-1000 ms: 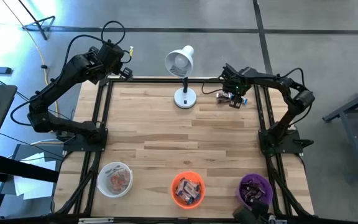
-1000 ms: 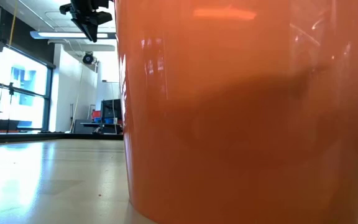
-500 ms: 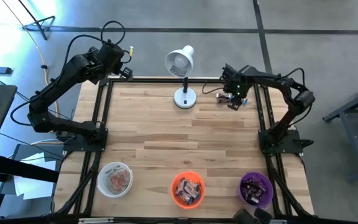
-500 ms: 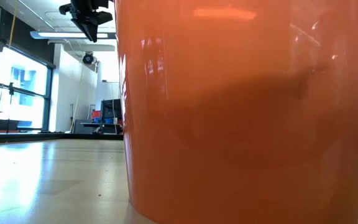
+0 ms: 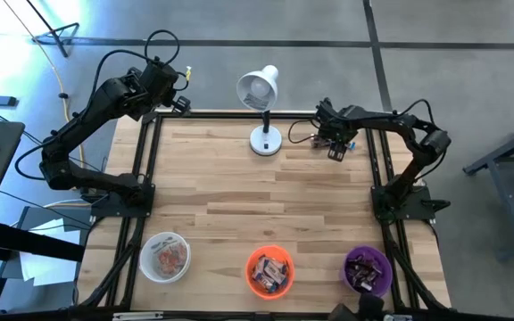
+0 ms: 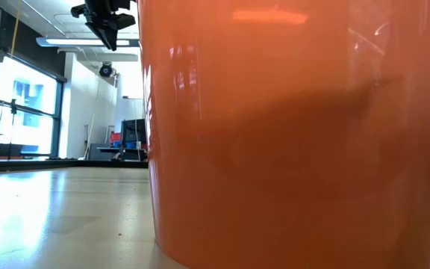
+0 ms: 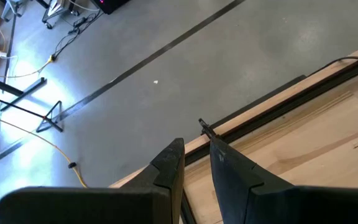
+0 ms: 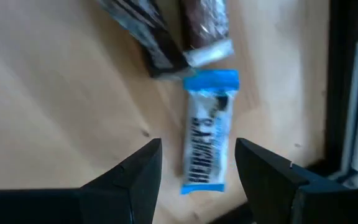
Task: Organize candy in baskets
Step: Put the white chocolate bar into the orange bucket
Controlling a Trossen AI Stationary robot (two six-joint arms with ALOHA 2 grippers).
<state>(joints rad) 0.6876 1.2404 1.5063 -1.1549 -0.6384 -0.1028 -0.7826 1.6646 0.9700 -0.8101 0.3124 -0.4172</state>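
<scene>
Seen from above, right gripper hovers over candy at the table's far edge; white, orange, purple baskets sit near. Wrist view: fingers spread, straddling blue candy; lower squarely, probably centred. Left gripper: narrowly parted, empty.

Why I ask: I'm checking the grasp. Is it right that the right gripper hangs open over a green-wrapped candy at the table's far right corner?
Not green. The right wrist view shows the right gripper open over a blue-wrapped candy; the rest holds.
</scene>
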